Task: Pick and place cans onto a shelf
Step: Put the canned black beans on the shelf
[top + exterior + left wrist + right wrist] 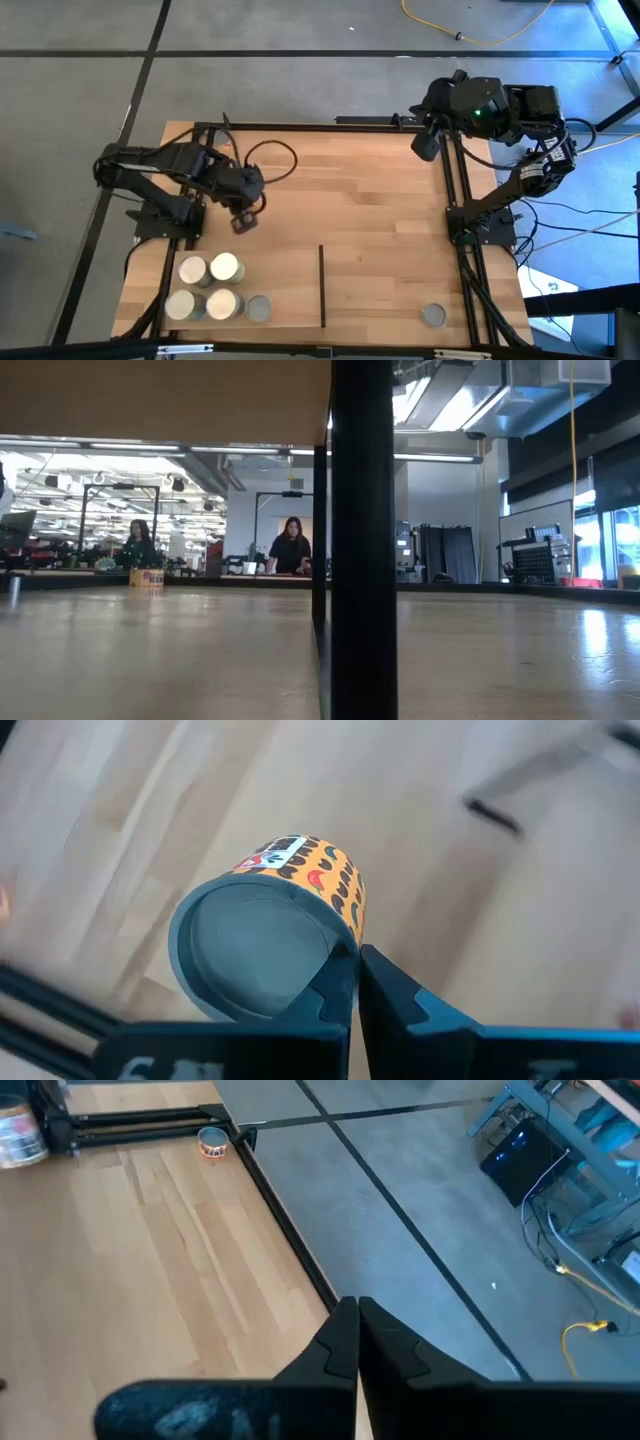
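Note:
My left gripper (243,218) hangs over the table's left half, shut on a can (270,935) with an orange label and a grey top. Several more cans (210,288) stand upright at the near left on the pale shelf (290,285), left of its thin black strip (322,285). One grey-topped can (433,316) stands alone near the table's near right corner. My right gripper (425,145) waits shut and empty, raised at the far right edge; its own view shows the fingertips (358,1315) together. My left gripper pinches the can's top rim (338,942) between its two fingers, one finger over the recessed grey top and the other outside on the labelled wall. The fingers come from above, slanting down. The can hangs tilted below them, clear of the table.
A black metal frame (455,200) runs around the table's edges. Bare planked wood lies between the black strip and the lone can. A dark upright post (362,540) fills the middle of the low view. People stand at desks in the room beyond.

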### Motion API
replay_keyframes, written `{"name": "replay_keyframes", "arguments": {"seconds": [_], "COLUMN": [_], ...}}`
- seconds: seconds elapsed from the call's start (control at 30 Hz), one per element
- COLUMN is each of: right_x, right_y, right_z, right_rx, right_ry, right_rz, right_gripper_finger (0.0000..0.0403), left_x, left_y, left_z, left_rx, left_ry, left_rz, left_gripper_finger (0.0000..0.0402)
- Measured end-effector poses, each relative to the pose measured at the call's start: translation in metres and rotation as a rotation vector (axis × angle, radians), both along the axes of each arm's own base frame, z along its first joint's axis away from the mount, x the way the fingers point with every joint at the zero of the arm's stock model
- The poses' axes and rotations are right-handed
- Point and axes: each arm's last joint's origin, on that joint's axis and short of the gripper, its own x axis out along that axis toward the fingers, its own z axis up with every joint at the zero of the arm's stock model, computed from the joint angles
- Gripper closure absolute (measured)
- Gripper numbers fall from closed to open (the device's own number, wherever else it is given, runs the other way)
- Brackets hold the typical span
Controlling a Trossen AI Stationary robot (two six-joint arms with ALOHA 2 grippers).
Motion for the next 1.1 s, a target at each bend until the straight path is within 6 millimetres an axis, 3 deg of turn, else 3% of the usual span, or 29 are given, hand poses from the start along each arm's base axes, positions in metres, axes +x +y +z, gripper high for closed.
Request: {"name": "replay_keyframes", "arguments": {"seconds": [0.27, 0.53, 0.83, 1.1], "right_x": [0.000, 0.000, 0.000, 0.000], "right_y": [0.001, 0.000, 0.001, 0.000], "right_z": [0.000, 0.000, 0.000, 0.000], "right_rx": [0.045, 0.048, 0.060, 0.060], "right_ry": [-0.029, -0.031, -0.042, -0.042], "right_rz": [-0.011, -0.013, -0.024, -0.024], "right_gripper_finger": [0.0397, 0.0397, 0.0397, 0.0397], "left_x": [0.002, 0.029, 0.046, 0.045], "left_y": [-0.030, -0.066, -0.103, -0.120], "left_z": [0.024, 0.016, -0.006, -0.013], "left_rx": [0.085, 0.089, 0.070, 0.019], "left_ry": [-0.047, -0.006, 0.092, 0.122], "left_rz": [-0.418, -0.652, -0.717, -0.730], "left_gripper_finger": [0.0401, 0.0401, 0.0401, 0.0401]}}
